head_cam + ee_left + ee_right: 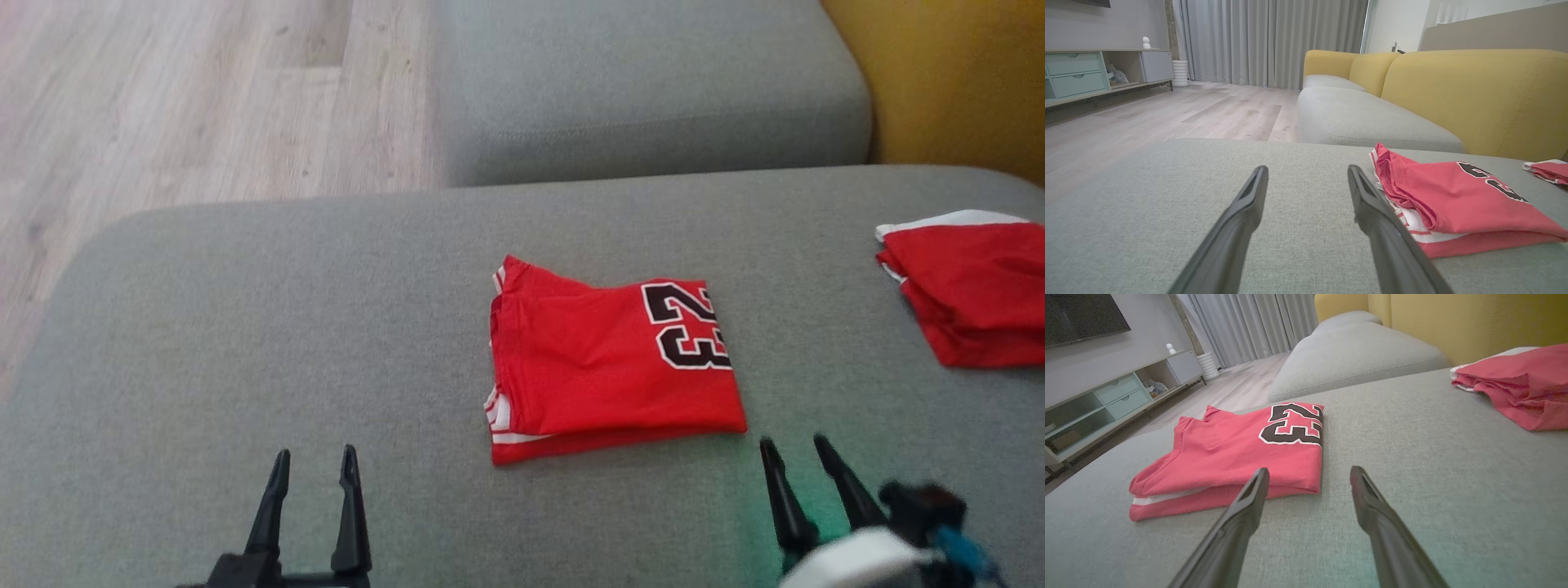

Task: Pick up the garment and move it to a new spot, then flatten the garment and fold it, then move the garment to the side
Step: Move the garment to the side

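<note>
A red jersey with a black "23" (pixel 608 359) lies folded into a rough square on the grey sofa cushion (pixel 245 343); it also appears in the left wrist view (pixel 1453 204) and the right wrist view (pixel 1237 457). My left gripper (pixel 315 461) stands open near the cushion's front edge, well to the left of the jersey and apart from it. Just below the jersey's near right corner my right gripper (pixel 793 447) is open, with nothing between its fingers.
A second red garment (pixel 967 290) lies folded at the cushion's right side. Behind it rises the yellow backrest (pixel 955 73). Another grey seat cushion (pixel 645 82) sits farther back, and wooden floor (pixel 163 106) runs along the left.
</note>
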{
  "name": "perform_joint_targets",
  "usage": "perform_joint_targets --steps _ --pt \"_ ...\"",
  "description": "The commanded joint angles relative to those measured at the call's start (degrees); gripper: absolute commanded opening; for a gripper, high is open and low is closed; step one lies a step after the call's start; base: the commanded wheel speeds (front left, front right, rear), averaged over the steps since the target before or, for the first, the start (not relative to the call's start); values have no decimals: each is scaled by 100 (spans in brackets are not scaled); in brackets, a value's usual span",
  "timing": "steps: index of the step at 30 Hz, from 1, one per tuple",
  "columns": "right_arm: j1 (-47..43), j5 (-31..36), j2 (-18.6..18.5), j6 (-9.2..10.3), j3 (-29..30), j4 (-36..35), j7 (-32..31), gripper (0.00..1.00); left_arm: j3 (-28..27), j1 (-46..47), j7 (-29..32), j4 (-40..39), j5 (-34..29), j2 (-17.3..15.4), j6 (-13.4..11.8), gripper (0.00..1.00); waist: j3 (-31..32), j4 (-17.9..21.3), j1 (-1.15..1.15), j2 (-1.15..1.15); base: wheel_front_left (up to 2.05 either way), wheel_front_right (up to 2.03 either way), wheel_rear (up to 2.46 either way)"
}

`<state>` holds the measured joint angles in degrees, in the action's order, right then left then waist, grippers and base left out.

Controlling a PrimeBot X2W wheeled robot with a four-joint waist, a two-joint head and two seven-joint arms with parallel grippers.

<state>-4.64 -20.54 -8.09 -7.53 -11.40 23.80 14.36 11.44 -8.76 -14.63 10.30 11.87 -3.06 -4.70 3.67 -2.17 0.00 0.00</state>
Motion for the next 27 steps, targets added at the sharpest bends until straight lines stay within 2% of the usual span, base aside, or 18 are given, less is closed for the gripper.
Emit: perform_joint_targets --steps 1,6,12,20,21,22,23,24,27 --pt "536 -139 -74 4 -184 12 63 100 -139 242 -37 -239 10 18 10 100 -97 -42 0 0 0 0 0" --pt "1442 -588 -147 4 -361 716 -197 100 4 383 -37 -382 -160 18 62 100 -348 -186 0 0 0 0 0" --pt "2471 -790 -233 4 -200 1577 -672 100 197 595 -37 -463 -238 18 0 100 -781 -428 0 0 0 0 0" --pt "2992 -890 -101 4 -364 2546 -931 100 297 794 -37 -404 -133 18 -116 100 -1103 -508 0 0 0 0 0" --pt "3029 -920 -72 4 -422 2664 -973 93 305 825 -37 -398 -125 18 -129 100 -1146 -499 0 0 0 0 0" --pt "3061 -955 -41 4 -480 2762 -999 47 315 860 -37 -393 -115 18 -143 100 -1178 -492 0 0 0 0 0" --pt "3090 -978 -20 4 -546 2831 -997 10 323 895 -37 -392 -105 18 -160 100 -1219 -480 0 0 0 0 0" --pt "3121 -1000 -11 4 -608 2880 -972 0 332 935 -37 -393 -94 18 -177 100 -1256 -466 0 0 0 0 0" --pt "3230 -1006 -70 4 -754 2959 -752 0 331 1028 -37 -426 -52 18 -232 100 -1353 -364 0 0 0 0 0"
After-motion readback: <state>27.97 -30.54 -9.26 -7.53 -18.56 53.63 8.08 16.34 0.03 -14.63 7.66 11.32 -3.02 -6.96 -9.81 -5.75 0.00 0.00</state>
